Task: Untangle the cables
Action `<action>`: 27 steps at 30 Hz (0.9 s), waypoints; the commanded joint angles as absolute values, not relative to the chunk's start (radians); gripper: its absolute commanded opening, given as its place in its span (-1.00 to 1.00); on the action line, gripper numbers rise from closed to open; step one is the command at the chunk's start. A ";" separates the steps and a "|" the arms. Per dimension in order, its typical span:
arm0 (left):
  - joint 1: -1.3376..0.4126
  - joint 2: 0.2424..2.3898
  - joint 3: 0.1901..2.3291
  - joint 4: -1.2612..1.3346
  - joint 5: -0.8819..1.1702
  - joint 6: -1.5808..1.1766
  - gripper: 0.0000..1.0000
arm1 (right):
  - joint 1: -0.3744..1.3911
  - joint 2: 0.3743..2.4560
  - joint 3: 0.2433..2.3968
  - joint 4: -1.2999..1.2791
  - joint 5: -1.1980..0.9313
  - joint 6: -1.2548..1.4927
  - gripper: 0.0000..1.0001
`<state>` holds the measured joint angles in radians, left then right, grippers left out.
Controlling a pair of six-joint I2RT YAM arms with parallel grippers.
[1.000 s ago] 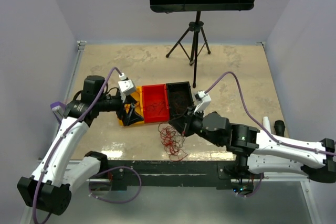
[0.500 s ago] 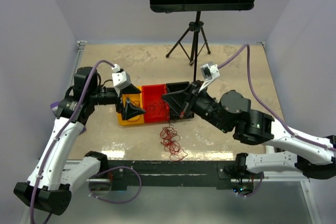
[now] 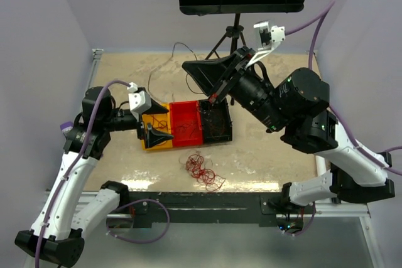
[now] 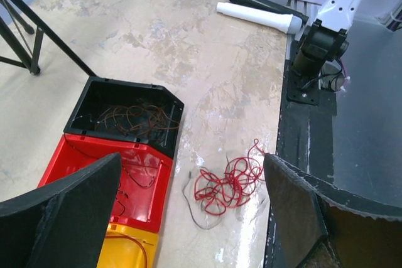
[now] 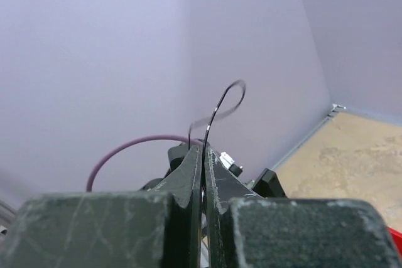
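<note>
A tangle of red cables [image 3: 202, 171] with a thin grey strand lies on the table near the front edge, also in the left wrist view [image 4: 229, 180]. My right gripper [image 3: 186, 65] is raised high over the table's front half, shut on one thin dark cable [image 5: 221, 103] that loops up from its tips [image 5: 203, 155]. My left gripper [image 3: 159, 122] hovers open over the yellow bin [image 3: 149, 143], nothing between its fingers [image 4: 69, 208]. The tangle shows between them, further off.
Yellow, red [image 3: 186, 123] and black bins [image 3: 215, 120] stand in a row; the black one [image 4: 125, 114] holds brown wires, the yellow one [image 4: 129, 252] a red wire. A music stand tripod [image 3: 231, 48] stands at the back. A white tube [image 4: 257, 17] lies near the right arm's base.
My right gripper rose from beside the red tangle almost straight up and now hangs high toward the front, drawing a dark cable with it. The left gripper shifted slightly over the yellow bin.
</note>
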<state>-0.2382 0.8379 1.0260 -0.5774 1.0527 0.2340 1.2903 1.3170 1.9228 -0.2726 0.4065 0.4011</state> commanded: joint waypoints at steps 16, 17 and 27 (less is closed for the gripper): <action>-0.244 0.775 1.002 -0.487 0.788 0.254 0.93 | 1.254 1.374 1.916 -0.247 0.523 0.357 -1.00; -0.244 0.767 1.002 -0.505 0.691 0.256 0.95 | 1.223 1.370 1.886 -0.235 0.519 0.365 -1.00; -0.222 0.719 0.939 -0.592 0.359 0.223 1.00 | 1.023 1.428 1.563 -0.025 0.336 0.434 -1.00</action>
